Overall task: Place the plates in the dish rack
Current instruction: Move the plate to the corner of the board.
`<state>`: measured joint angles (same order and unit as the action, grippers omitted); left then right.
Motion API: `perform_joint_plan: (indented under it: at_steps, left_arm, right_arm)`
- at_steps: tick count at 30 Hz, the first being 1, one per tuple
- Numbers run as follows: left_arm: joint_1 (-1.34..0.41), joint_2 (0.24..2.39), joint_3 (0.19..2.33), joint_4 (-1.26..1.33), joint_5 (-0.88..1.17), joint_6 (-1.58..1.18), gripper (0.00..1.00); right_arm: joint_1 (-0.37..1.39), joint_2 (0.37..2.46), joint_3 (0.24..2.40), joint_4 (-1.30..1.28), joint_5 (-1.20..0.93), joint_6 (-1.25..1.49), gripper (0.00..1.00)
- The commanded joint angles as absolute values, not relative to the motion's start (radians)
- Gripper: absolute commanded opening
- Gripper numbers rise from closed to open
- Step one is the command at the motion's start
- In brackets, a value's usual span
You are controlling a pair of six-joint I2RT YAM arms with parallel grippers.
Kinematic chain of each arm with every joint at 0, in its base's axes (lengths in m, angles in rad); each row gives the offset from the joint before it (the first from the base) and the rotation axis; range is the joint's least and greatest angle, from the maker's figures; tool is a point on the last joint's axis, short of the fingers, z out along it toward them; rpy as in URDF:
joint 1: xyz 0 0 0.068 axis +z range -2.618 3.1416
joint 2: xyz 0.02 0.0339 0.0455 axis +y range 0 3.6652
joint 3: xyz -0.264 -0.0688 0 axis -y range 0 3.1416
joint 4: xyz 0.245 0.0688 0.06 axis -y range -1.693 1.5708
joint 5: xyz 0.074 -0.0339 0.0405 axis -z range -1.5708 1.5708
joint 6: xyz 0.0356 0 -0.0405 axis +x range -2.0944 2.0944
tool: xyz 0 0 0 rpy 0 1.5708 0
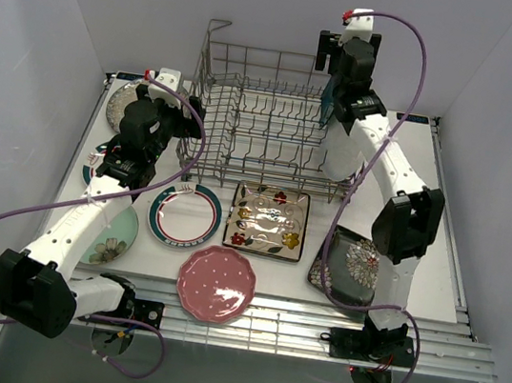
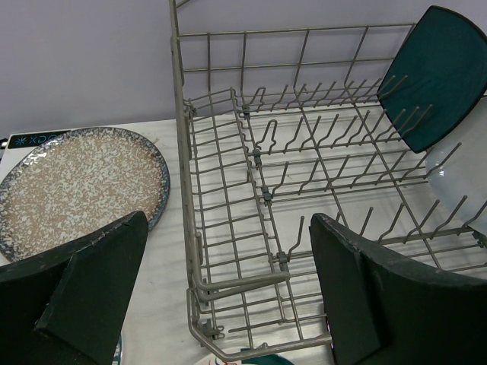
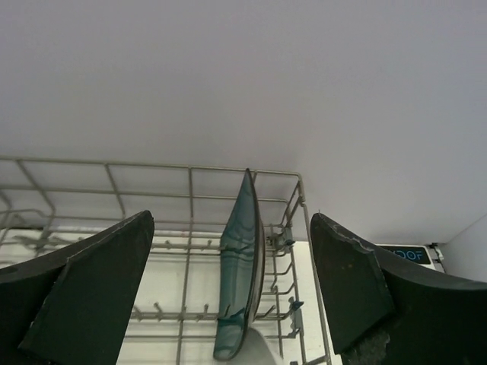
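One teal plate (image 3: 240, 262) stands in the rack (image 1: 257, 119), left gripper (image 2: 228, 220) and right gripper (image 3: 230, 228) wide open and empty, so probably grab the dark square flowered plate (image 2: 76, 182) next.

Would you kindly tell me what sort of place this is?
Likely a lab test booth, not a kitchen: bare walls enclose a table with a dish rack, plates and two robot arms.

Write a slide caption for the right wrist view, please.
Open right gripper framing a teal plate standing on edge in the dish rack.
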<state>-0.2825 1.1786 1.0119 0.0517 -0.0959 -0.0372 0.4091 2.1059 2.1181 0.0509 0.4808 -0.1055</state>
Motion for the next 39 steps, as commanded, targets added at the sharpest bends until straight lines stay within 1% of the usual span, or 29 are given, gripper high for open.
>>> perform_joint_plan:
  at_steps: [1, 3, 4, 6, 7, 10, 11, 13, 14, 15, 16, 18, 20, 21, 24, 27, 36, 39]
  left_arm:
    - [-0.278, 1.16, 1.028, 0.04, -0.083, -0.032, 0.98]
    - [-0.279, 1.155, 1.026, 0.041, -0.081, -0.032, 0.98]
    - [-0.279, 1.152, 1.025, 0.041, -0.078, -0.032, 0.98]
    - [-0.279, 1.144, 1.019, 0.046, -0.072, -0.032, 0.98]
    - [-0.279, 1.14, 1.019, 0.048, -0.066, -0.032, 0.98]
    - [-0.279, 1.138, 1.017, 0.048, -0.061, -0.034, 0.98]
    - [-0.279, 1.14, 1.017, 0.048, -0.058, -0.034, 0.98]
    - [-0.278, 1.138, 1.015, 0.048, -0.051, -0.034, 0.98]
    - [-0.279, 1.14, 1.017, 0.046, -0.048, -0.034, 0.98]
    - [-0.279, 1.137, 1.016, 0.048, -0.032, -0.034, 0.98]
    - [-0.278, 1.135, 1.012, 0.048, -0.026, -0.035, 0.98]
    - [-0.279, 1.132, 1.009, 0.051, -0.012, -0.037, 0.98]
    - [-0.279, 1.127, 1.005, 0.054, -0.005, -0.037, 0.98]
    - [-0.279, 1.127, 1.003, 0.055, -0.002, -0.035, 0.98]
    - [-0.279, 1.129, 1.003, 0.055, 0.037, -0.032, 0.98]
    - [-0.279, 1.132, 1.003, 0.054, 0.058, -0.034, 0.98]
    - [-0.279, 1.131, 0.991, 0.064, 0.097, -0.029, 0.98]
    - [-0.279, 1.127, 0.985, 0.071, 0.118, -0.026, 0.98]
  right_arm:
    - [0.419, 1.958, 2.019, 0.075, 0.414, -0.037, 0.9]
    - [0.419, 1.898, 1.95, 0.075, 0.391, 0.009, 0.92]
    - [0.419, 1.831, 1.86, 0.087, 0.371, 0.068, 0.92]
    - [0.42, 1.76, 1.765, 0.138, 0.348, 0.11, 0.94]
    - [0.422, 1.694, 1.684, 0.158, 0.338, 0.145, 0.95]
    - [0.423, 1.584, 1.585, 0.161, 0.319, 0.186, 0.96]
    - [0.423, 1.557, 1.524, 0.16, 0.316, 0.208, 0.98]
    - [0.426, 1.476, 1.458, 0.152, 0.311, 0.235, 0.98]
    - [0.426, 1.448, 1.389, 0.152, 0.305, 0.257, 0.98]
    - [0.428, 1.418, 1.355, 0.15, 0.299, 0.265, 0.94]
    - [0.428, 1.355, 1.323, 0.149, 0.295, 0.278, 0.93]
    - [0.43, 1.283, 1.208, 0.155, 0.291, 0.307, 0.92]
    - [0.43, 1.152, 1.116, 0.196, 0.276, 0.331, 0.92]
    - [0.43, 1.062, 1.024, 0.213, 0.265, 0.353, 0.92]
    - [0.428, 0.923, 0.915, 0.201, 0.239, 0.391, 0.92]
    - [0.43, 0.836, 0.849, 0.138, 0.222, 0.408, 0.92]
    - [0.43, 0.678, 0.68, 0.002, 0.245, 0.531, 0.91]
    - [0.43, 0.577, 0.609, -0.066, 0.284, 0.595, 0.91]
